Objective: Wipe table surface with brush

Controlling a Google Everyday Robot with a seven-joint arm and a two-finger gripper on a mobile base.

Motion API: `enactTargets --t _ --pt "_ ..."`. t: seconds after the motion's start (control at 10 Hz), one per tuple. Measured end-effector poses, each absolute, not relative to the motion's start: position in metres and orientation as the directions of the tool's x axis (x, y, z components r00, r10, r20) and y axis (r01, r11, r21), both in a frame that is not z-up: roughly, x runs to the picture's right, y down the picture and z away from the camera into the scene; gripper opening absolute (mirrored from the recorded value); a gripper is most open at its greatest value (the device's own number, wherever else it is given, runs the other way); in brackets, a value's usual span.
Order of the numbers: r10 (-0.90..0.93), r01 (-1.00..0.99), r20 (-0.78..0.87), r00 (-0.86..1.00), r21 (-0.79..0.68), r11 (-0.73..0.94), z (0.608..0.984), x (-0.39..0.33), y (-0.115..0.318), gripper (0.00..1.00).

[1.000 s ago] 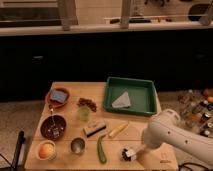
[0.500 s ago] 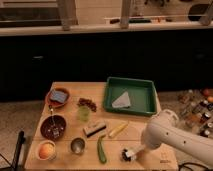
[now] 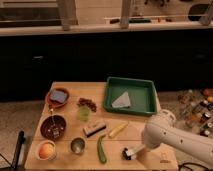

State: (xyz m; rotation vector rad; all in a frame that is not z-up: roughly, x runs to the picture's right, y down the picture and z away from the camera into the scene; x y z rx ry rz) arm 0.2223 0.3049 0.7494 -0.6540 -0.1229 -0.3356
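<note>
The table surface (image 3: 131,136) is a light wooden plank top with a small dark logo mark near its front right corner. The brush's round black head (image 3: 128,153) rests on the wood near the front edge, with the white handle (image 3: 138,148) running up to the right into my gripper (image 3: 145,146). The white arm comes in from the right and covers the front right of the table. The far end of the handle is hidden by the arm.
A green tray (image 3: 148,89) with a grey cloth stands at the back right. A dark-and-tan scrubber (image 3: 94,129), a yellow item (image 3: 118,129), a green vegetable (image 3: 101,149), a metal cup (image 3: 77,145), bowls (image 3: 53,127) and a green glass (image 3: 83,113) crowd the left half.
</note>
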Motion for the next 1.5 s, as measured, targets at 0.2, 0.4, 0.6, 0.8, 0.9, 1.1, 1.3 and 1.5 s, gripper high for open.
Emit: enactTargets --t 0.2,0.4,0.6,0.8,0.9,1.1,1.3,1.5 --pt "-0.249 0.319 0.199 0.948 -0.586 0.745 0.753 0.234 0.305 0.0" --pt "-0.219 0.285 0.183 0.959 -0.588 0.757 0.755 0.252 0.299 0.0" --pt "-0.188 0.251 0.167 0.968 -0.592 0.766 0.764 0.27 0.286 0.0" --pt "-0.179 0.24 0.161 0.971 -0.6 0.763 0.779 0.274 0.272 0.0" --pt "-0.181 0.243 0.163 0.97 -0.605 0.758 0.786 0.273 0.269 0.0" --pt "-0.195 0.265 0.179 0.964 -0.611 0.746 0.796 0.264 0.266 0.0" --pt "-0.237 0.327 0.227 0.945 -0.603 0.727 0.796 0.235 0.269 0.0" --pt "-0.287 0.403 0.285 0.914 -0.579 0.708 0.788 0.208 0.278 0.0"
